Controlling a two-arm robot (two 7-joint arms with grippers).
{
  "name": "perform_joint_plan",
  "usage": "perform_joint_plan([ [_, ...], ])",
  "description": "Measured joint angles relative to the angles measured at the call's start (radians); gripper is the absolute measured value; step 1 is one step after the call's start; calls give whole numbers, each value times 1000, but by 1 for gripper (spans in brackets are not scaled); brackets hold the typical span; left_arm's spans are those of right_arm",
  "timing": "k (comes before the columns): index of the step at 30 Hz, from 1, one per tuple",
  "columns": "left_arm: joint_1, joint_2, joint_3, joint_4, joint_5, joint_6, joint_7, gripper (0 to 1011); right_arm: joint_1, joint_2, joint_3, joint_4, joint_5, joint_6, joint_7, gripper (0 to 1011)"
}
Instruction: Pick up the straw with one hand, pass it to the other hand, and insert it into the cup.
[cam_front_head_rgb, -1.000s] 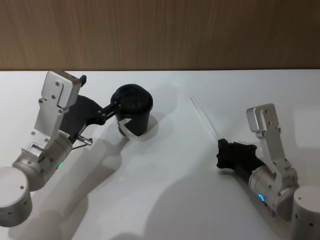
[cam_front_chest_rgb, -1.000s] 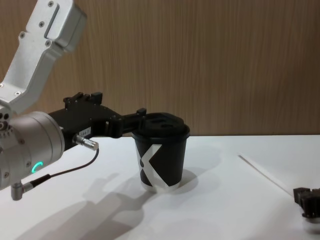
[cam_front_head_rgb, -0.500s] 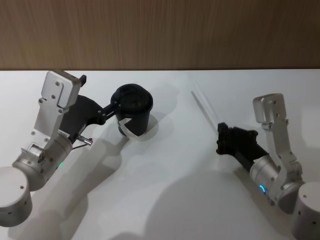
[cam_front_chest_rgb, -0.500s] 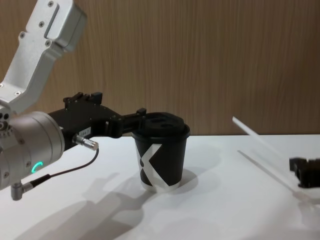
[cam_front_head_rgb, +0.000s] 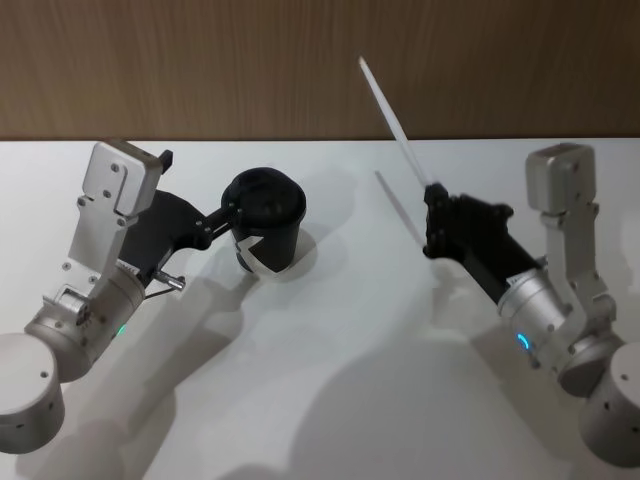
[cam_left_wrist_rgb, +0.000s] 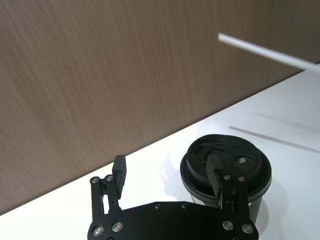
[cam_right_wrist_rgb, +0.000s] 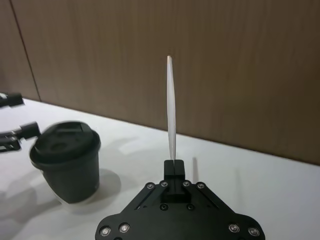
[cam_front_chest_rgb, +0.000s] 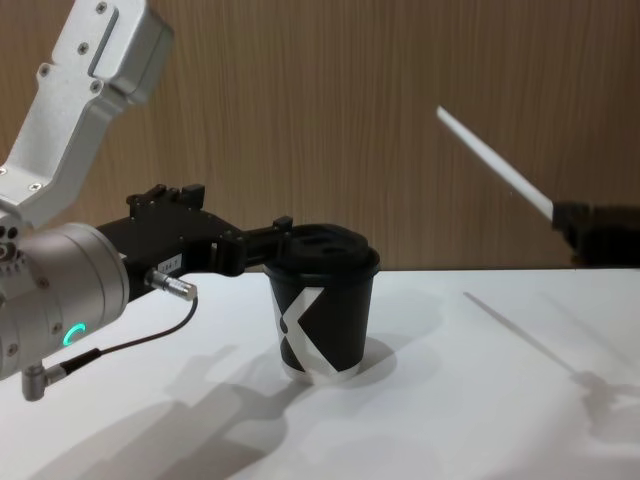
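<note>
Head view: the right gripper (cam_front_head_rgb: 432, 192) clamps the straw (cam_front_head_rgb: 393, 115) by its lower end, off the table (cam_front_head_rgb: 340, 360), tilted up — pickup looks done. Left wrist view: the left gripper (cam_left_wrist_rgb: 167, 167) gapes beside the cup (cam_left_wrist_rgb: 240, 160). Chest view: the straw is well right of the cup. Next — handover to the left.

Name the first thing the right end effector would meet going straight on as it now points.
Probably the wooden wall. The right end effector, holding the straw, aims to one side of the cup, and nothing else lies ahead, though depth is unclear.
</note>
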Motion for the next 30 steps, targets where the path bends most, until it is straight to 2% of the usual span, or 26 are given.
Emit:
perform_joint_plan([
  [8, 0, 0, 0, 0, 0, 0, 0, 1003, 35, -4, -11, -8, 40, -95, 74, 0],
  [16, 0, 0, 0, 0, 0, 0, 0, 1003, 64, -7, -26, -3, 89, -159, 144, 0],
  [21, 0, 0, 0, 0, 0, 0, 0, 1003, 88, -9, -39, 14, 149, -203, 218, 0],
  [22, 0, 0, 0, 0, 0, 0, 0, 1003, 88, -9, -39, 14, 149, -203, 218, 0],
  [26, 0, 0, 0, 0, 0, 0, 0, 1002, 113, -10, -52, 40, 205, -231, 287, 0],
  [30, 0, 0, 0, 0, 0, 0, 0, 1003, 130, -9, -59, 58, 238, -244, 331, 0],
])
